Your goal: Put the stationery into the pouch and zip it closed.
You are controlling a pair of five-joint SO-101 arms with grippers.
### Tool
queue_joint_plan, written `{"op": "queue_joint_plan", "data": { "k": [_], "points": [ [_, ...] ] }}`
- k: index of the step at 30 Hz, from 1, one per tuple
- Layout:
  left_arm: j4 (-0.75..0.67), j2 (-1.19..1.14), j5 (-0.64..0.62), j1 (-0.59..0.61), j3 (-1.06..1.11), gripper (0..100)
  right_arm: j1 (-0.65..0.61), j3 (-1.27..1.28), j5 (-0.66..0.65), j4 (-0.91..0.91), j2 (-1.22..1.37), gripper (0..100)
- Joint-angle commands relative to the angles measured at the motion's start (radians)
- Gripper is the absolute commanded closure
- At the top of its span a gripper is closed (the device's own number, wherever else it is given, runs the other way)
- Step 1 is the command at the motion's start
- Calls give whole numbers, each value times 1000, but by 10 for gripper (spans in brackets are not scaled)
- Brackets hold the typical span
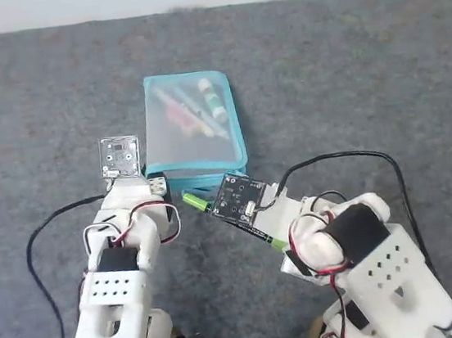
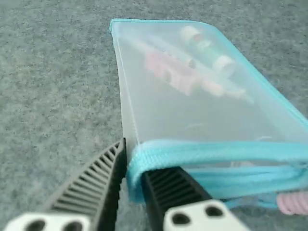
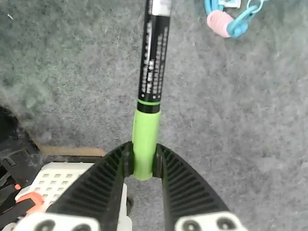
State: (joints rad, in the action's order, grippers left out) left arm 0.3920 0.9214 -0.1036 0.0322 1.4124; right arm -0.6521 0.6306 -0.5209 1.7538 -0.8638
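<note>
Pinching pouch (image 2: pixel 192 96) corner, left fingers (image 2: pixel 103 185) low.

Both arms are white printed plastic. The left pincer (image 2: pixel 134 166) has black fingers (image 2: pixel 96 187) with ribbed inner faces, set on white bases (image 2: pixel 192 216) with dark round screw holes. The right pincer (image 3: pixel 143 153) is built the same way. Close by the left pincer sits a pale camera board (image 1: pixel 120 156), square in shape, and by the right pincer a dark camera board (image 1: pixel 239 196). Farther back from the pincers, red wires (image 1: pixel 155 213) loop past black motor blocks (image 1: pixel 357 231). The white shells (image 1: pixel 113 290) there are pierced with grids of small holes, and black cables (image 1: pixel 36 250) trail off over the grey surface (image 1: pixel 36 101).
</note>
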Motion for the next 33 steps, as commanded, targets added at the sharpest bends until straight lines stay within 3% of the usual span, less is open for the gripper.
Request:
{"op": "queue_joint_plan", "data": {
  "k": [1,12,26,33],
  "points": [
    [-28,-3,-14,5,-68,988,-5,-17,17,27,111,991],
    [-28,-3,0,5,-68,988,117,-150,77,-68,358,991],
    [-29,-3,17,2,-68,988,117,-423,157,-68,657,991],
    [-29,-2,91,-87,-48,988,117,-715,249,-61,901,991]
  ]
}}
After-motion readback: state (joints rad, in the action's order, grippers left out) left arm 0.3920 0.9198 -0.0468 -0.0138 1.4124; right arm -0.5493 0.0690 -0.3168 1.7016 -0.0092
